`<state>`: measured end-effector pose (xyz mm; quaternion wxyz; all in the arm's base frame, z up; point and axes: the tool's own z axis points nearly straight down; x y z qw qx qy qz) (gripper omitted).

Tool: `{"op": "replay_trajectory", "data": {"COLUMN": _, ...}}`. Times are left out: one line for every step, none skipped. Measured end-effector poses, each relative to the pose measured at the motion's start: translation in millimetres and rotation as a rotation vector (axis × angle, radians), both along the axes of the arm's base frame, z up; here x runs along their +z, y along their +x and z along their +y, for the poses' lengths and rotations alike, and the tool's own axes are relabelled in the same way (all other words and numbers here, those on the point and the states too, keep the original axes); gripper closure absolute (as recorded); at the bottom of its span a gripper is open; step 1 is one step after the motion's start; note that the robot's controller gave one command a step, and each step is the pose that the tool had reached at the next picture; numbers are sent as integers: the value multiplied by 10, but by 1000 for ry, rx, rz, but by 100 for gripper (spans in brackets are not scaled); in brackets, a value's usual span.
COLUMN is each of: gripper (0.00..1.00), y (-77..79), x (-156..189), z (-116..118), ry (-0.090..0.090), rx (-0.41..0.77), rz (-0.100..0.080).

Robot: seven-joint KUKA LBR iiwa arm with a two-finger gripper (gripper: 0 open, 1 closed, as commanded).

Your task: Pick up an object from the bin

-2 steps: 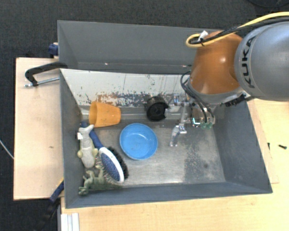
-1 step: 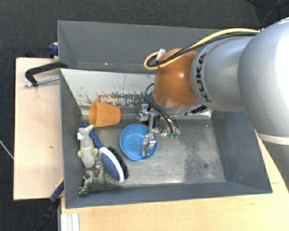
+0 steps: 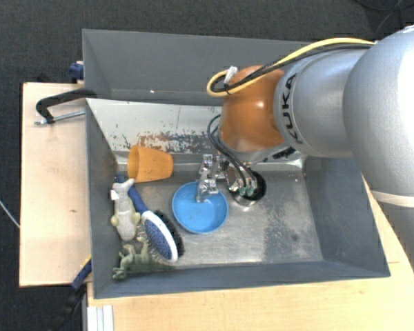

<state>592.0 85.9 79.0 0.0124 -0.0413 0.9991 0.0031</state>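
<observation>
A: While the tool (image 3: 208, 190) hangs over the far rim of the blue round dish (image 3: 199, 219), nobody can tell whether it is released or clenched.

B: Noted. Likely risk: the dish lies flat and shallow, so a rim pinch may slip or tip it. Blue-and-white brush (image 3: 159, 236) just beside the dish, view-left; orange cup (image 3: 150, 164) beyond. A dragged dish could shove the brush.
</observation>
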Motion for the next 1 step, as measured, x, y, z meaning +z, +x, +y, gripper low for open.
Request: {"op": "replay_trajectory", "data": {"gripper": 100, "y": 81, "x": 1723, "z": -137, "ry": -4, "rx": -25, "rz": 9}}
